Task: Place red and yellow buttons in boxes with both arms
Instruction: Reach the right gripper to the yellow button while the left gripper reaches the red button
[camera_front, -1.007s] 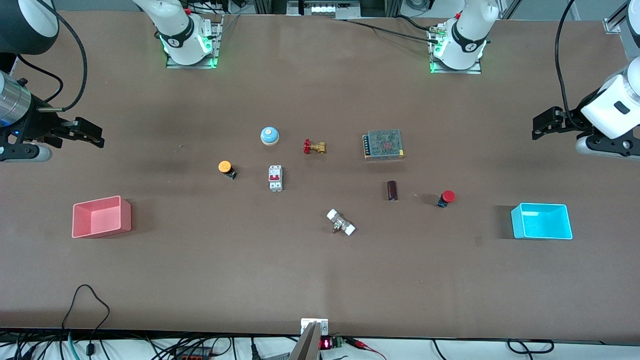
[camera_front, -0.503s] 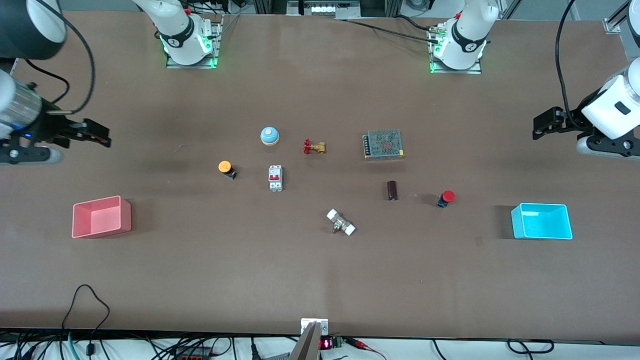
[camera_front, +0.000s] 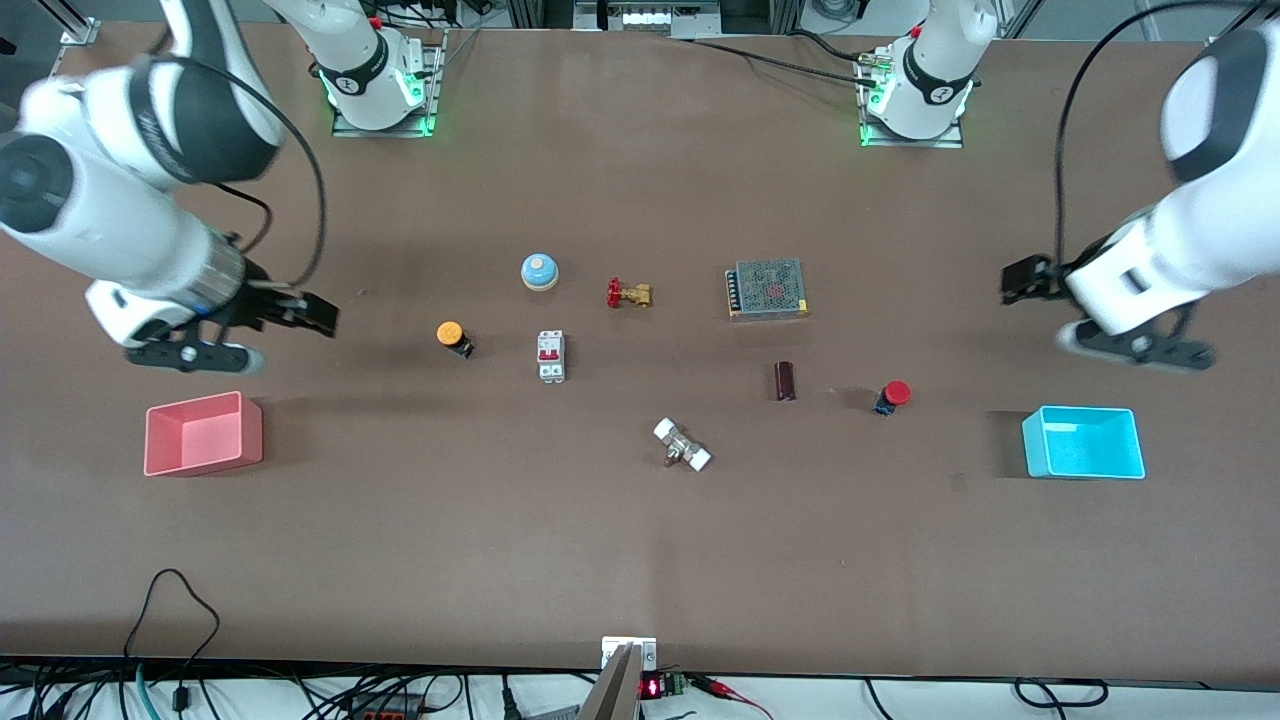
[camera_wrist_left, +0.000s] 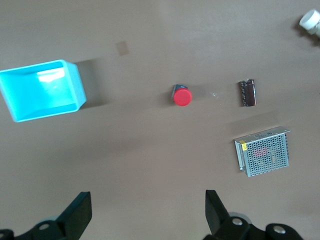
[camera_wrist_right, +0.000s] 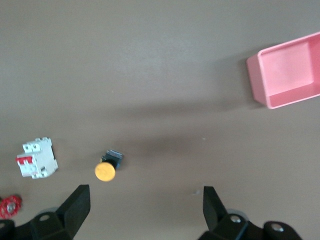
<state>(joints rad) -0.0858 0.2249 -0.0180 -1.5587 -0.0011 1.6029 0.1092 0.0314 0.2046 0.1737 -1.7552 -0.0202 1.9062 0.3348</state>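
At the left of the front view I see my right gripper (camera_front: 318, 316) up over bare table, its fingers spread apart with nothing between them, above the pink-red box (camera_front: 203, 433) at the lower left and just left of the yellow button (camera_front: 452, 336), which sits left of center beside the white breaker (camera_front: 551, 356). Right of center the red button (camera_front: 892, 395) rests near the dark cylinder (camera_front: 785, 381), with the cyan box (camera_front: 1084, 442) at the lower right. My left gripper (camera_front: 1022, 279) hangs at the right edge above that box, its fingers wide apart in its wrist view and empty.
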